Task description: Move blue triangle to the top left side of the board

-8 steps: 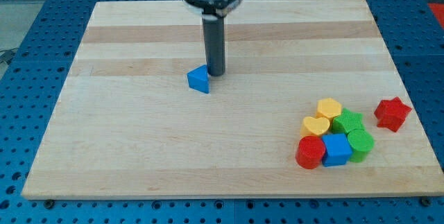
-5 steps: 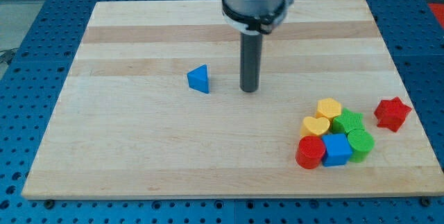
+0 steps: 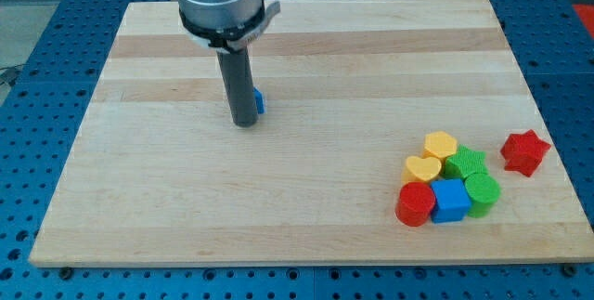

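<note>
Step in hand: contact/push phase on the blue triangle [image 3: 259, 102]. My tip [image 3: 245, 123] sits left of centre in the frame, upper half, w/ the rod standing in front of the triangle so that only a thin blue sliver shows at the rod's right edge. Tip appears touching or just beside the block; cannot tell which, since the rod hides the meeting point. No fingers on this rig, so nothing to report as apart or together. Triangle location: on the wooden board [image 3: 306, 216] laid on the blue counter [image 3: 19, 170], left of board centre, well apart from the upper left corner of the board. Judged progress: target area not reached; most of the travel remains. Next move calls for the tip to bear on the triangle's lower right side and drive it up and left; from this view the tip looks to be on the left/bottom side, so a reposition around the block is prob. needed first. Cluster at lower right, well apart, no interference: red cylinder [image 3: 415, 204], blue cube [image 3: 450, 200], two yellow blocks [image 3: 432, 156], two green blocks [image 3: 473, 177], red star [image 3: 525, 151].
</note>
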Robot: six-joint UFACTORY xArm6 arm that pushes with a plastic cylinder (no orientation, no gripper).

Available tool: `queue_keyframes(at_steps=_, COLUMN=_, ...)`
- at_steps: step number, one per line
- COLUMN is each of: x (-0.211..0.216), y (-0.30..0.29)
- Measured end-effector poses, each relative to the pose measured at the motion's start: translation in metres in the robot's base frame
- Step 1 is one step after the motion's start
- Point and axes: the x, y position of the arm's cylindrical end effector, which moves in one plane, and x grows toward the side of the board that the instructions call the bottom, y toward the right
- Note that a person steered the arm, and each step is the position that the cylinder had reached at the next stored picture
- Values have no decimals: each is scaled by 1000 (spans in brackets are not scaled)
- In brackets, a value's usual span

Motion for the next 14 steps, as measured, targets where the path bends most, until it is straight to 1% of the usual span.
queue_keyframes(at_steps=1, x=-60, y=-19)
queue_keyframes(at_steps=2, x=-79, y=-35)
queue_keyframes(at_steps=3, x=-22, y=-50)
queue_keyframes(at_steps=4, x=85, y=-47)
queue_keyframes(at_steps=5, x=57, y=-2)
queue_keyframes(at_steps=6, x=-57, y=46)
queue_keyframes(at_steps=7, x=-72, y=49)
queue_keyframes(at_steps=8, x=-97, y=47)
queue_keyframes(at_steps=10, x=-103, y=19)
queue_keyframes(at_steps=12, x=-103, y=24)
queue_keyframes(at_steps=14, x=-94, y=-37)
